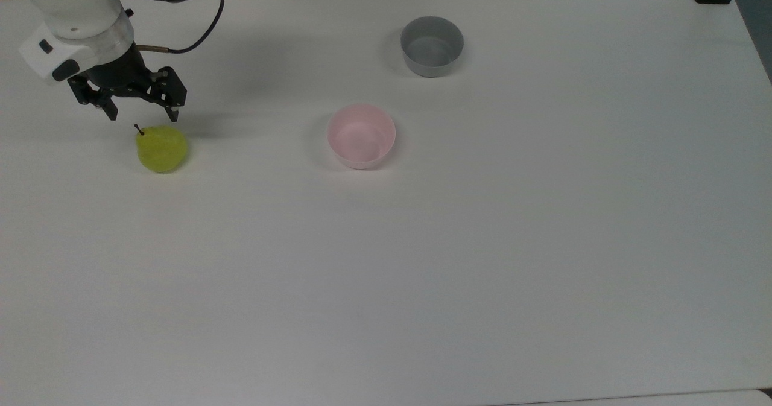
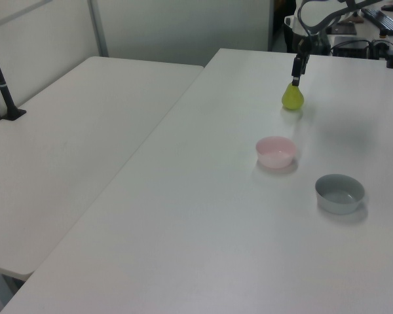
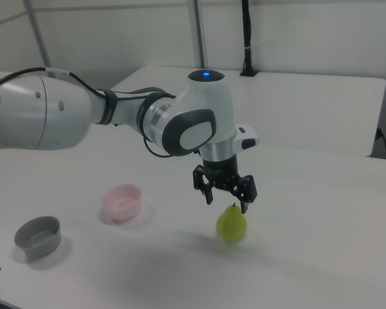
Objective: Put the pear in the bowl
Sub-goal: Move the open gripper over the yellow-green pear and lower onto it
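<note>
- Pear (image 1: 161, 148), small, yellow-green and plump with a short dark stem, stands upright on the white desk (image 1: 422, 261) near the top view's left edge.
- Black two-finger claw (image 1: 143, 116) hangs just above the pear's stem, fingers spread wide with nothing between them.
- Pale pink round plastic bowl (image 1: 361, 136) sits well apart from the pear, toward the desk's middle.
- Grey round bowl (image 1: 432, 45) sits near the top view's upper edge.

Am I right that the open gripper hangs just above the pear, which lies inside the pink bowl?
Not quite. The open gripper does hang just above the pear, but the top view shows the pear standing on the table, well apart from the pink bowl.
</note>
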